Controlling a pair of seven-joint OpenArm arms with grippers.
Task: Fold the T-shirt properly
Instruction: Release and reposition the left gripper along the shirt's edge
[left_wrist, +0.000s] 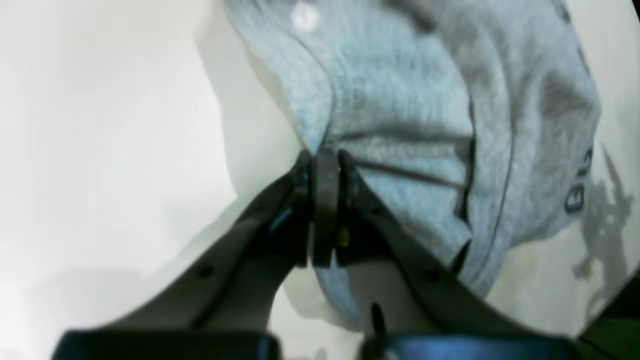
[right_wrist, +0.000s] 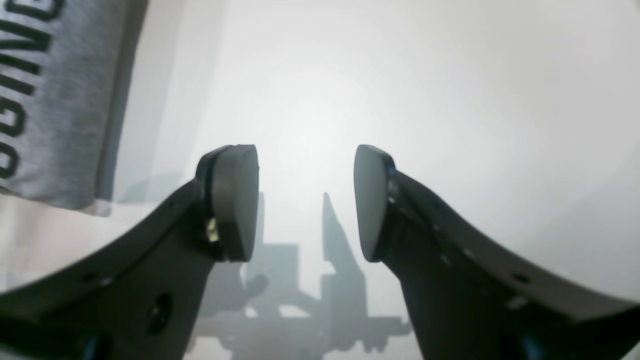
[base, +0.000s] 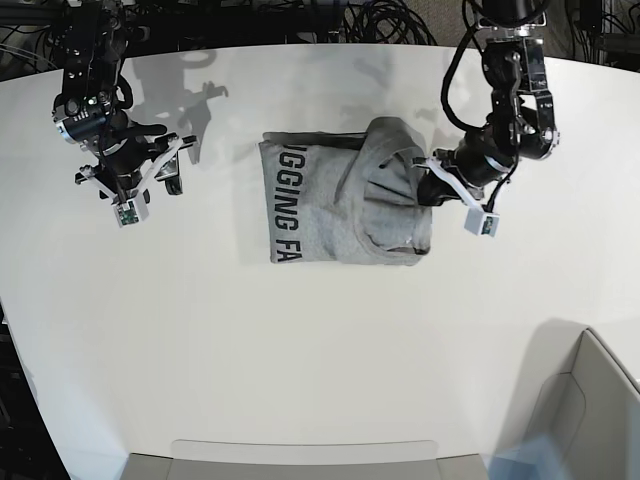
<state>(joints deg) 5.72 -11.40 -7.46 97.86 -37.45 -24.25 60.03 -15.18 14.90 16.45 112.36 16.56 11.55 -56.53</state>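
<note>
Two arms: both above the white table, one on each side of the T-shirt.
T-shirt: grey, lying mid-table, partly folded; black lettering shows on the flat part, and a plain flap is doubled over it.
Left gripper: at the plain-flap edge of the T-shirt, fingers pinched tight on a bunch of its fabric.
Right gripper: well apart from the T-shirt on its lettered side, jaws spread wide, nothing between the pads.
</note>
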